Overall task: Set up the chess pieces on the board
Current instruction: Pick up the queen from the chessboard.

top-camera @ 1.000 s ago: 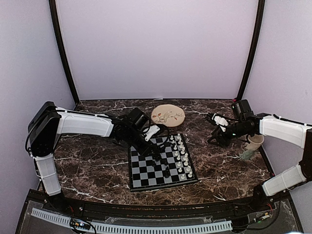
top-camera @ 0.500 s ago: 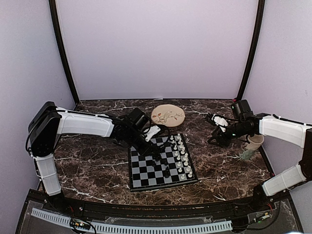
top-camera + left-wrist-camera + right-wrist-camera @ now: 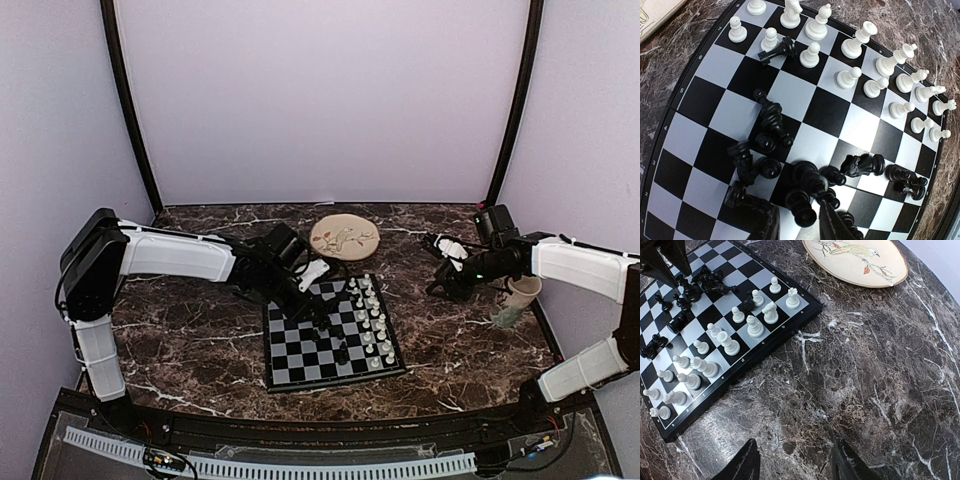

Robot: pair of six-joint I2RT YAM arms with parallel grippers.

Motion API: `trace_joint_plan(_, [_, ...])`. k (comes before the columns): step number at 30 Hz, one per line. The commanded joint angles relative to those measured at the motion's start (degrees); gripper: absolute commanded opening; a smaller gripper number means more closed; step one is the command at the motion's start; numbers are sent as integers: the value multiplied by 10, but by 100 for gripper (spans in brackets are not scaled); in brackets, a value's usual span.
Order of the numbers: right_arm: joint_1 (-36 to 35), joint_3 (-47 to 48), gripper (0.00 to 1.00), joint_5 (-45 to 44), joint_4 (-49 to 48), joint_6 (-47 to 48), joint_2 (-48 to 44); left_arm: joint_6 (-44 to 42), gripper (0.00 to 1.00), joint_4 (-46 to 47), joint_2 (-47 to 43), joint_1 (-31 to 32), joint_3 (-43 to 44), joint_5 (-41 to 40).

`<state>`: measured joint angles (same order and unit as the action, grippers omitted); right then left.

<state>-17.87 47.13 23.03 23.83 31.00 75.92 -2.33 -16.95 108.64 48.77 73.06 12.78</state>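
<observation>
Chess pieces [image 3: 370, 320] sit on the board [image 3: 300, 365], which lies on the marble tabletop [image 3: 200, 340] between the two arms. From the top camera, the white ones stand in two rows along the board's right side and the dark ones are bunched near its middle. The left claw [image 3: 318, 322] is low over that bunch. The right claw [image 3: 437, 268] is off to the right of the board, above bare marble. A round plate [image 3: 344, 237] lies just beyond the board's far edge, and a cup [image 3: 515, 295] stands near the right arm.

The left wrist camera shows the white pieces [image 3: 855, 77] upright in their two rows, with one black piece [image 3: 777, 50] lying on its side among them. The other black pieces [image 3: 770, 120] lie scattered, many toppled. The left claw's fingers [image 3: 760, 220] stand apart on either side of an upright black pawn [image 3: 804, 212]. Whether either finger touches it cannot be told.

The right wrist camera shows the right claw's fingers [image 3: 742, 465] spread wide with only marble between them. The board's corner, with its white rows, lies ahead to the left, and the plate is beyond it.
</observation>
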Motion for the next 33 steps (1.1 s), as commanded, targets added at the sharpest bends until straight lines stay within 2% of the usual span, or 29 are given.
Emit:
trace_joint_plan(1, [-3, 11, 49, -4, -4, 3, 5, -2, 29, -2, 7, 4, 12, 0])
trace_joint_plan(18, [-5, 11, 49, -5, -3, 4, 9, -5, 30, 15, 3, 4, 14, -5])
trace_joint_plan(33, [-6, 12, 49, -7, -2, 3, 16, -9, 14, 6, -21, 5, 5, -7])
